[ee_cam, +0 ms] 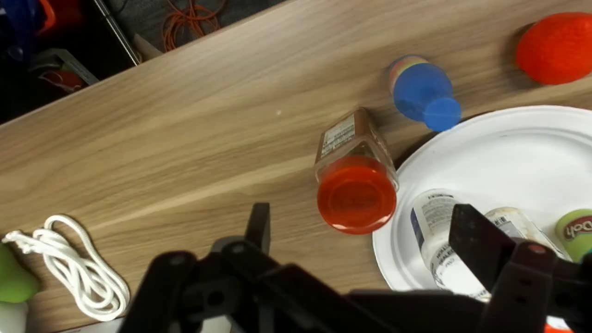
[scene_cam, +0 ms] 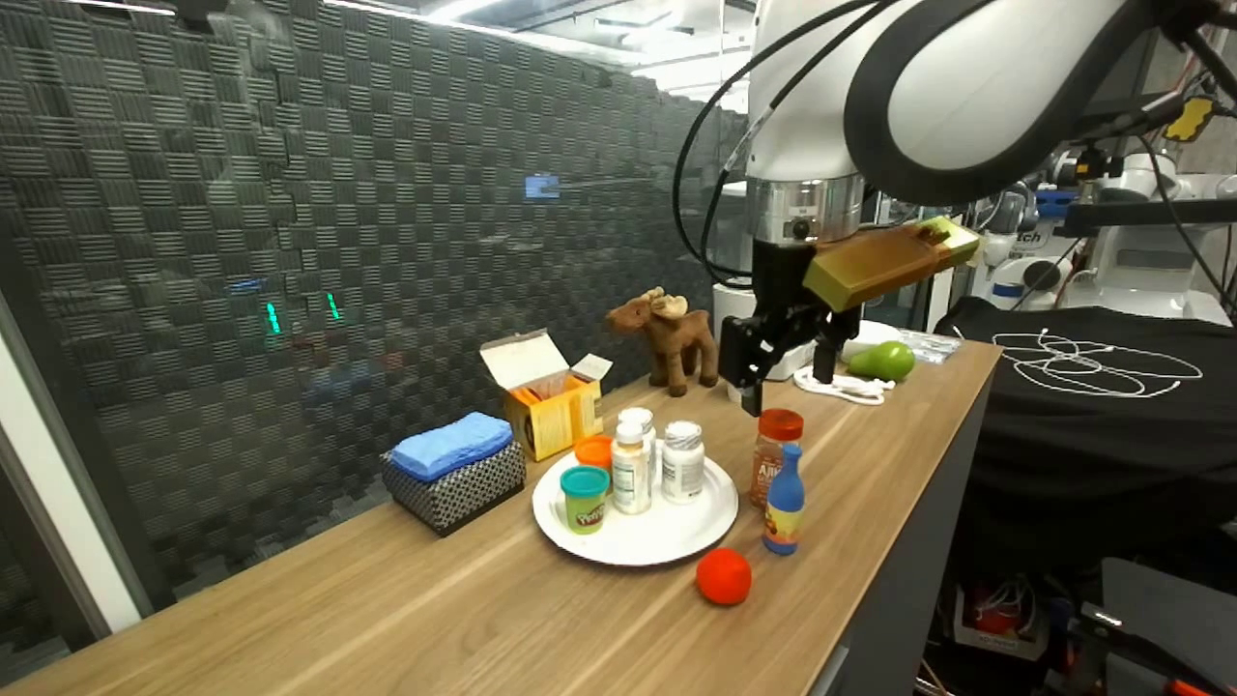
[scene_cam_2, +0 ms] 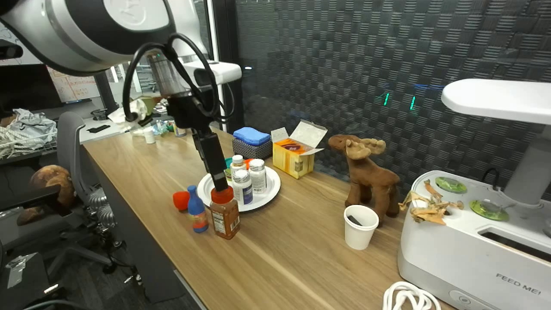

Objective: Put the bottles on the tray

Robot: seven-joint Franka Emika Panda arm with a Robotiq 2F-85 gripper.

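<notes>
The step in hand, as judged, is to grasp the red-capped clear jar (scene_cam_2: 224,219) and transfer it to the round white plate (scene_cam: 667,543). The jar stands upright on the wood surface (scene_cam: 483,609), just beside the plate; the blue bottle (scene_cam: 785,503) also stands off the plate, next to the jar. Three white pill bottles (scene_cam: 683,469), a teal-lidded Play-Doh tub (scene_cam: 585,503) and an orange-lidded tub (scene_cam: 592,451) occupy the plate. The end effector (ee_cam: 360,222) has its jaws spread wide and holds nothing. In the wrist view, the jar's cap shows between the fingers (ee_cam: 260,226); how high the fingertips stand over the cap is hard to judge. Before lowering, centre the cap between the fingers. Check the plate-side finger (ee_cam: 478,247): it overlaps the pill bottle nearest the jar in the wrist view, and a straight descent may tip that bottle. Close squarely on the cap or upper body; an off-centre pinch is likely to tilt the jar. Lift the base clear of the rim before any sideways travel. Set the jar on the bare part of the plate, on the side facing the blue bottle, and release only when the base sits flat.
</notes>
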